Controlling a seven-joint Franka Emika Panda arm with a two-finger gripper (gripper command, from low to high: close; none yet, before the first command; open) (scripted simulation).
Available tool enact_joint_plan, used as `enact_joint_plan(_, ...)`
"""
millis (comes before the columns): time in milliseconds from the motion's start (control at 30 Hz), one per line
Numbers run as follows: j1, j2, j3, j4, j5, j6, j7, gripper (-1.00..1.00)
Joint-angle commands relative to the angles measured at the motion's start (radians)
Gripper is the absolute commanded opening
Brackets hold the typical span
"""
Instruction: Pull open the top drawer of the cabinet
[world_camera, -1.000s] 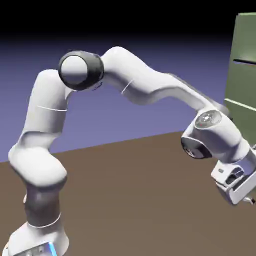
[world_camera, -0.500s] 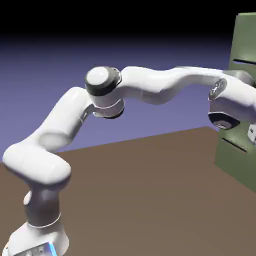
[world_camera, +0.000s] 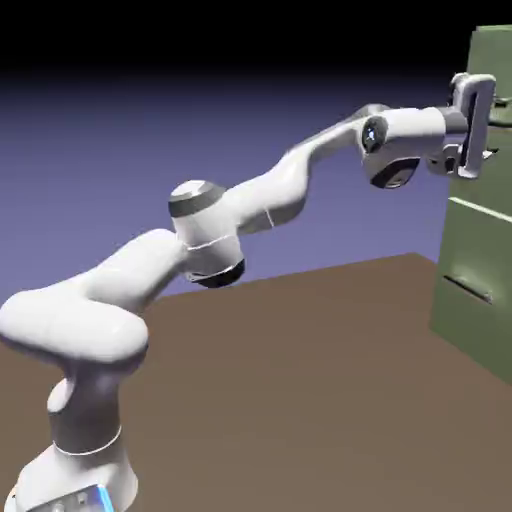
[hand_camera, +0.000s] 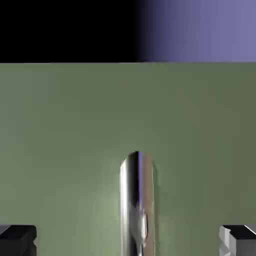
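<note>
Where the cabinet (world_camera: 480, 200) rises at the right edge of the exterior view, the top drawer (world_camera: 492, 52) is its uppermost sage-green panel, and in the hand view that panel (hand_camera: 65, 150) fills most of the picture as a flat, matte green face. A shiny metal handle (hand_camera: 137, 202) stands out from the drawer front in the hand view, running from the middle of the panel to the picture's lower edge. The gripper (hand_camera: 128, 239) sits with its two grey fingertips (hand_camera: 18, 239) spread wide, one to either side of the handle and well apart from it, so the jaws are fully apart and hold nothing. In the exterior view the gripper (world_camera: 472, 112) is level against the cabinet's front near the top drawer; whether it touches the front cannot be told. The white arm (world_camera: 230, 215) stretches from the lower left toward the cabinet. The brown table (world_camera: 300, 400) lies beneath, before the blue-violet backdrop (world_camera: 150, 140).
</note>
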Motion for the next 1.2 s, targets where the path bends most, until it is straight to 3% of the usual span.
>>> enact_joint_plan(0, -0.024, -0.002, -0.006, 0.036, -0.015, 0.008, 0.028, 0.00)
enact_joint_plan(500, -0.379, -0.028, -0.087, 0.573, -0.233, 0.134, 0.441, 0.00)
enact_joint_plan(533, -0.379, -0.028, -0.087, 0.573, -0.233, 0.134, 0.441, -1.00)
enact_joint_plan(567, -0.379, -0.028, -0.087, 0.573, -0.233, 0.134, 0.441, -1.00)
enact_joint_plan(1167, 0.054, 0.000, 0.015, -0.079, 0.029, -0.017, -0.062, -1.00)
